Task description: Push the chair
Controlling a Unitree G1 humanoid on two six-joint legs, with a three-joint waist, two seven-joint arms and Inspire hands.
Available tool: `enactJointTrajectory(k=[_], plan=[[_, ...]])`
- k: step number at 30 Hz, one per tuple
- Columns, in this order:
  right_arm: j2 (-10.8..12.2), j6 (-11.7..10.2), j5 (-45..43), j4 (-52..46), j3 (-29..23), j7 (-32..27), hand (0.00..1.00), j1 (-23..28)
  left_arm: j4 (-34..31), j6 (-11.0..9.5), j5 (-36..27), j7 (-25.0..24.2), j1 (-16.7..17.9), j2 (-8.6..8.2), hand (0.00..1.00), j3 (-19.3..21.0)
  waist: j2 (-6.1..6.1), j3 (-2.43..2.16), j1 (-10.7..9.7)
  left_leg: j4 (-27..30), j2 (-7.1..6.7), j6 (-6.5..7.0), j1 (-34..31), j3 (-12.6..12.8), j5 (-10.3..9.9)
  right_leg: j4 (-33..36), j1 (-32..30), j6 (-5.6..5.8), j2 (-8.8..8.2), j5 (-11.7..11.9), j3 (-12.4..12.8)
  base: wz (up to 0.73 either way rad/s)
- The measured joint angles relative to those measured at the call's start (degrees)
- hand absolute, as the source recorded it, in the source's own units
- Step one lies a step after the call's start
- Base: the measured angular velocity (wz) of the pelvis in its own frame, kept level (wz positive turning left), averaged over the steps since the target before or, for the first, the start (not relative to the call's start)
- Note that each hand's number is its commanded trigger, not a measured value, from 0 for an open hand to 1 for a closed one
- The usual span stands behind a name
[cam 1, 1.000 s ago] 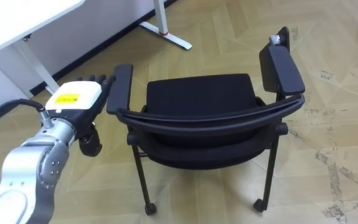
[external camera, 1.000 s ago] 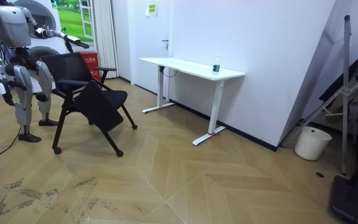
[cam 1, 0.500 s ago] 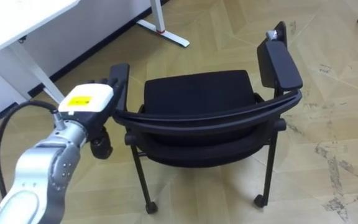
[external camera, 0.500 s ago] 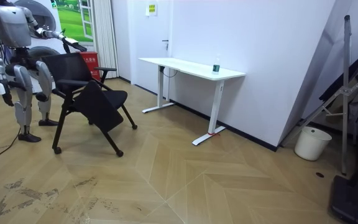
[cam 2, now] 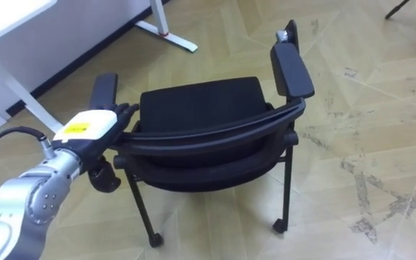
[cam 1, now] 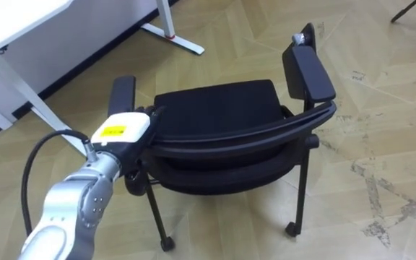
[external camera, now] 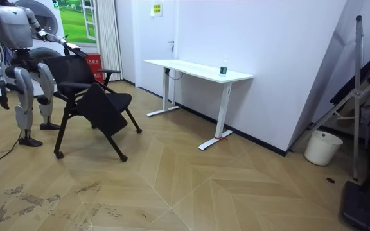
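Herringbone wood floor (cam 1: 381, 108) is seen throughout the room, with a white worktop (external camera: 185, 67) on white legs set against the wall. Towards the room view's left, well apart from the worktop, the chair (cam 1: 215, 108) is found on the open floor, and the robot is stood just behind it. The chair is black, with a flat padded seat, a curved back rail (cam 1: 244, 137), two padded armrests (cam 1: 308, 72) and thin dark legs ending in small casters (cam 1: 292, 230). The left hand (cam 1: 121, 132) is held at the left end of the back rail, just beside the armrest there. Its fingers (cam 2: 125, 110) are stretched out, not clenched, with the tips reaching past the rail towards the seat. The right hand (external camera: 2, 102) is hung at the robot's side, and it is open.
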Motion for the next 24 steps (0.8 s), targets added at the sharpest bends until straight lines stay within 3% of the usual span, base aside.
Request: enactJointTrajectory(k=[5, 9, 14, 18, 24], plan=[[0.0, 0.0, -0.4, -0.2, 0.0, -0.1, 0.0, 0.3, 0.1, -0.2, -1.9, 0.0, 0.0, -0.14, 0.0, 0.0, 0.05, -0.09, -0.1, 0.1, 0.0, 0.0, 0.0, 0.1, 0.0, 0.3, 0.0, 0.0, 0.0, 0.0, 0.0, 0.0], [0.0, 0.0, -1.4, -0.3, 0.0, -0.6, 0.0, 0.7, 3.0, -1.6, -2.2, 1.8, -0.3, -0.43, 0.0, 0.0, 0.39, -0.59, -0.1, 0.1, 0.02, 0.0, 0.1, 0.2, 0.0, 0.8, -0.2, 0.0, 0.0, 0.0, 0.0, 0.0], [0.0, -0.1, -1.7, -0.7, 1.1, -1.3, 0.0, 0.6, 6.5, -2.4, -4.1, 3.3, -1.3, -0.55, 0.0, 0.0, 0.82, -0.9, -0.8, 0.2, 0.02, 0.01, 0.2, 0.2, 0.0, 0.8, -0.1, 0.0, 0.0, 0.0, 0.2, 0.0], [0.1, -0.1, -1.6, -1.3, 2.2, -1.2, 0.0, 0.7, 8.0, -2.8, -4.3, 4.9, -1.4, -1.2, 0.0, 0.0, 0.81, -0.82, -0.6, 0.1, 0.02, 0.01, 0.9, 0.7, 0.0, 0.7, -0.1, 0.0, 0.22, -0.1, 1.8, -0.07], [0.4, -0.1, -1.6, -2.2, 2.2, -1.1, 0.0, 0.7, 10.3, -3.9, -4.2, 6.8, -3.0, -1.58, 0.0, 0.0, 0.25, -0.42, -0.6, 0.1, 0.01, 0.01, 0.9, 1.0, 0.0, 0.7, -0.3, 0.0, 0.22, -0.1, 2.0, -0.01]])
